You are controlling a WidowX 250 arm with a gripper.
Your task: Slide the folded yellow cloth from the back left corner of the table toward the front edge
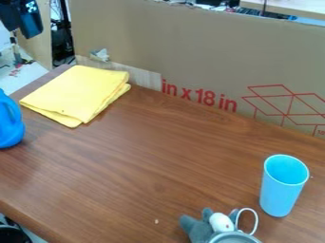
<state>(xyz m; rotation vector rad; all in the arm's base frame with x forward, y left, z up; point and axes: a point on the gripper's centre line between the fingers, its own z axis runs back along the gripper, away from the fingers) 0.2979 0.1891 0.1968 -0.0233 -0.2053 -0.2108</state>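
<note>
Cloth (76, 93) lay folded flat on the worktop (152, 156), near its far left corner, with the loose layers showing along the right and near sides. The tool (29, 23) hung at the upper left, beyond the cloth and well apart from it; whether it was set wide or narrow, or held anything, I could not tell. It touched none of the 4 main things on the worktop.

The jug (9, 121) stood at the left, cut by the view's edge, nearer the camera than the cloth and just beside it, handle side partly visible. Far to the right, the cup (281, 185) stood upright with its mouth up. Left of the cup and closer to the camera, the grey toy (202, 229) sat beside a round grey rim (234, 238), a white loop (256, 221) rising near both. A cardboard wall (190, 47) closed off the far side.

As I judged it, the moment came ahead of any contact, with no grasp or carry under way. A move onto the cloth would have called for an approach over the corner, then a low pinch on 1 raised fold; the jug would have needed a path that kept off its curved side.
</note>
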